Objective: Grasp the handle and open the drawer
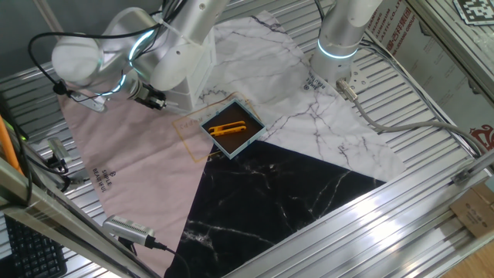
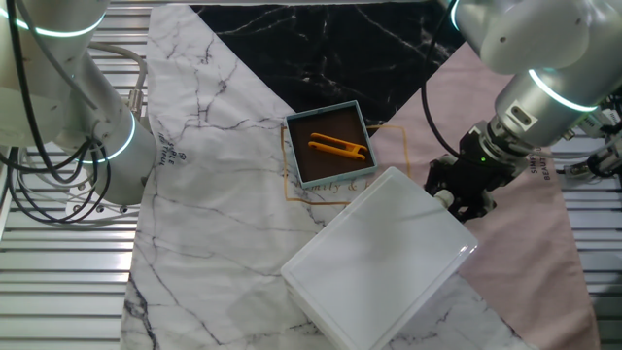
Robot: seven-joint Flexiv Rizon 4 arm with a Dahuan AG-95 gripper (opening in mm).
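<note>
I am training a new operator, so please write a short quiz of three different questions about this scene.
1. True or false: the orange tool lies inside the blue-edged tray.
2. Which is nearest the gripper? A) the tray B) the white cabinet C) the black marble sheet
3. Fill in: in one view, the handle can be seen at the gripper's ____.

Key:
1. True.
2. B. The gripper is right at the cabinet's side; whether its jaws have closed cannot be told.
3. Fingers. In one view the arm hides the cabinet's front, and in the other its top and white handle show.
</note>
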